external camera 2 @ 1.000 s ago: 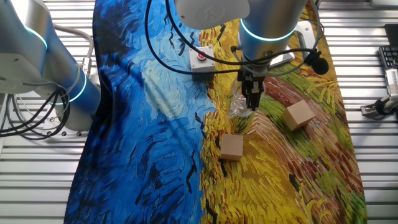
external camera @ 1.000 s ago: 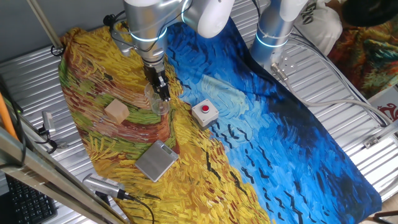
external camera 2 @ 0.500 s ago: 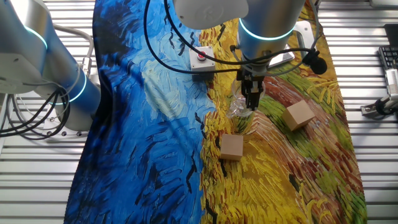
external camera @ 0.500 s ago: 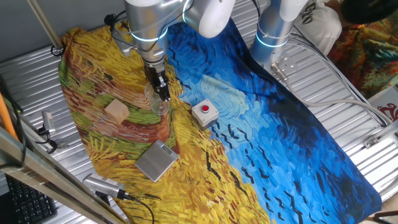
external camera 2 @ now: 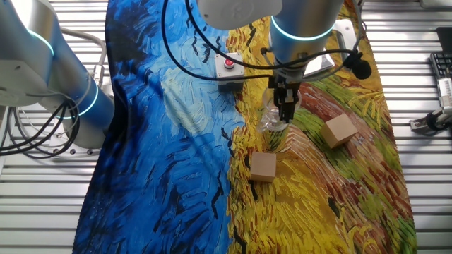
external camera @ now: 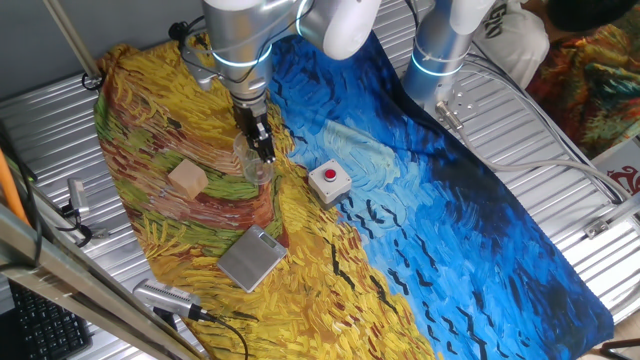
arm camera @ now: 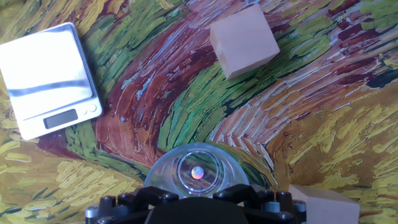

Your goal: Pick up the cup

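The cup [external camera: 250, 165] is a small clear cup standing on the yellow part of the painted cloth, between a tan wooden cube and the white box with a red button. My gripper [external camera: 264, 152] points straight down with its fingers wide open, not holding the cup. In the other fixed view the gripper [external camera 2: 285, 116] stands over the cup [external camera 2: 272, 121]. In the hand view the cup [arm camera: 198, 171] fills the bottom centre, seen from above and partly hidden by the dark gripper body; the fingertips do not show.
A tan wooden cube [external camera: 187, 179] lies left of the cup, and a second cube [external camera 2: 263, 166] shows in the other fixed view. The white box with a red button [external camera: 329, 181] is to the right. A silver scale [external camera: 252, 257] lies nearer the front edge.
The gripper has barely moved, still wide open. Nothing else has moved.
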`<state>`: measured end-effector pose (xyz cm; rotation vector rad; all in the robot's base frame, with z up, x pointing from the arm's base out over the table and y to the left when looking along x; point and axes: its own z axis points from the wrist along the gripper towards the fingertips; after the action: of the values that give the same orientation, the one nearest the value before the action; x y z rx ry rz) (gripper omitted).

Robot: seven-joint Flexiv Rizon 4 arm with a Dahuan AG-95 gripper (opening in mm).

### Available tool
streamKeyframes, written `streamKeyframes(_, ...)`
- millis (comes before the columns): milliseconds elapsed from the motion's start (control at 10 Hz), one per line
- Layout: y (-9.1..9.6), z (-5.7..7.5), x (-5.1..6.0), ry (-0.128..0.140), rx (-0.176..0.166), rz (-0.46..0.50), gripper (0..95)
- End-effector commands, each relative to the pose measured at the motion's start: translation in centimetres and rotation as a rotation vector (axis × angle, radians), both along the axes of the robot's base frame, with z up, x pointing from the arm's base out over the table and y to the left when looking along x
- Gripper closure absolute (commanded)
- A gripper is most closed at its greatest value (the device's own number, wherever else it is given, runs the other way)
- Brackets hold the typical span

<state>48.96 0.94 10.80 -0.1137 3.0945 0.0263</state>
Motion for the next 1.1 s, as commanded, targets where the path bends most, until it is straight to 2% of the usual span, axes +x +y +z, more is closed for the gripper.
streamKeyframes(100,0.2,0.2,-0.1,0.002,-0.002,-0.002,95.0)
streamKeyframes(500,0.5,0.9,-0.2,0.003,-0.005,-0.002,95.0)
streamKeyframes(1100,0.7,2.7,0.3,0.007,-0.001,-0.008,95.0)
